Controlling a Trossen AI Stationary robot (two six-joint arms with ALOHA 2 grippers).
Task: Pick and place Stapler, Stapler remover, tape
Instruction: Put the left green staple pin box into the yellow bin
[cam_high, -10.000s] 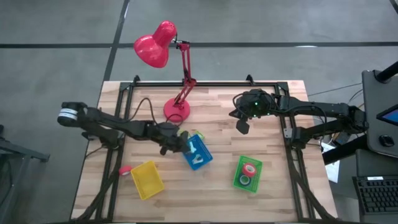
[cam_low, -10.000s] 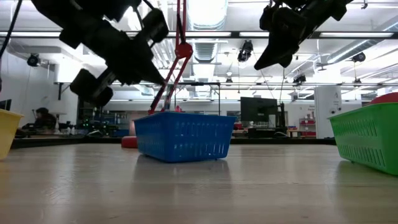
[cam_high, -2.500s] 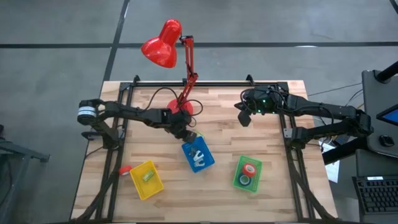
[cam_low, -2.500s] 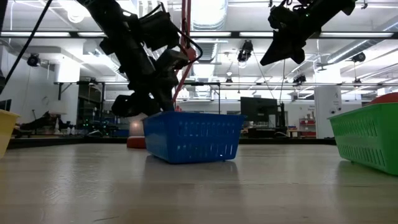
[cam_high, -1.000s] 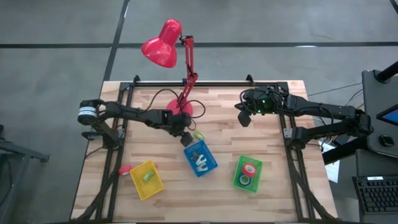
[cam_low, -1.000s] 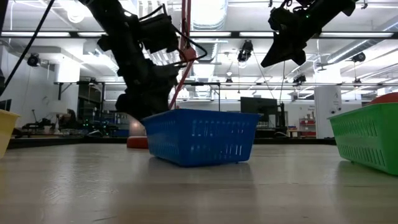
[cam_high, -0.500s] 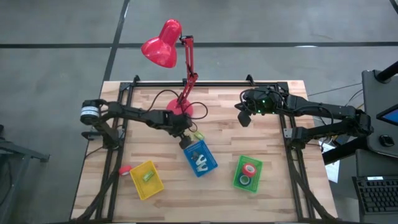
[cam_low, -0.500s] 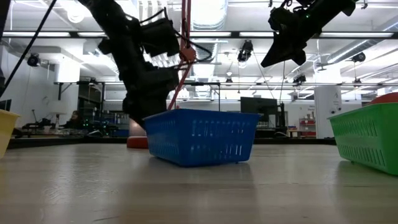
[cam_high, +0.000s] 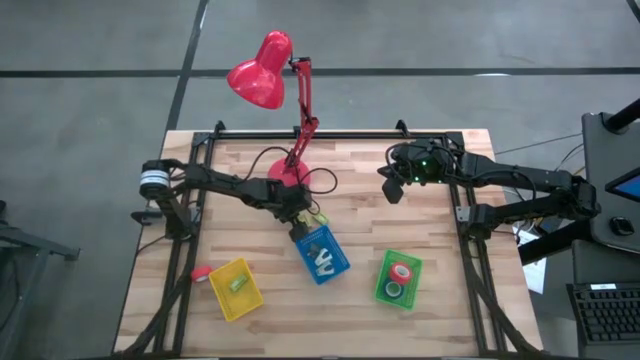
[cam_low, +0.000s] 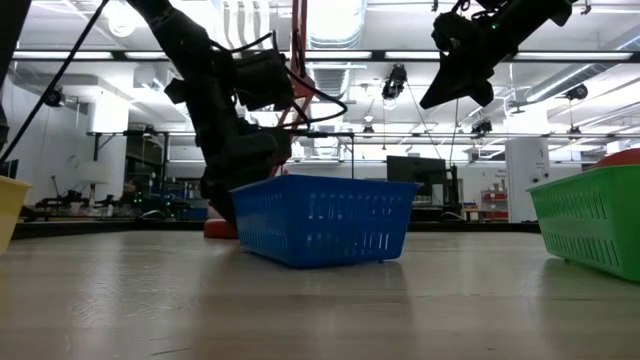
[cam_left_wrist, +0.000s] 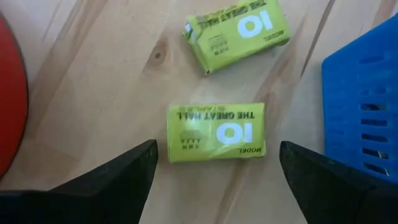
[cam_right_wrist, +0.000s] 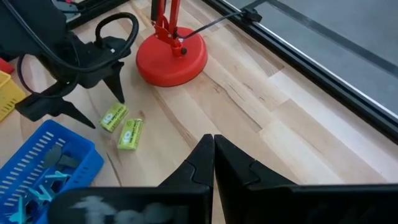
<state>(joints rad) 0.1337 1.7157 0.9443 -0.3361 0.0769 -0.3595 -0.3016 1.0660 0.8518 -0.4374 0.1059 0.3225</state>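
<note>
Between lamp base (cam_left_wrist: 9, 106) and blue tray (cam_left_wrist: 360, 112), left claw (cam_left_wrist: 217, 152) hovers spread wide, straddling the near green box (cam_left_wrist: 216, 134); it grips nothing

Changes:
- blue tray got shoved toward the bench's near edge and twisted about 2 s ago, steady for the last second
- left arm crept a bit toward the lamp base in the last half second, claw now centred on the box
- yellow tray (cam_high: 237, 288) has gained a green item in the last 10 s, so I read this as the next pick of the same kind

Near box lies flat on the bench, long axis running finger to finger, so closing would take it by its short ends; looks like it fits. Second box (cam_left_wrist: 237, 28) just beyond, slightly skewed, not touching

Tape (cam_high: 402, 270) sits in green tray (cam_high: 380, 285), well apart. Right claw (cam_high: 390, 190) is parked high at the back right, fingers together, empty
</note>
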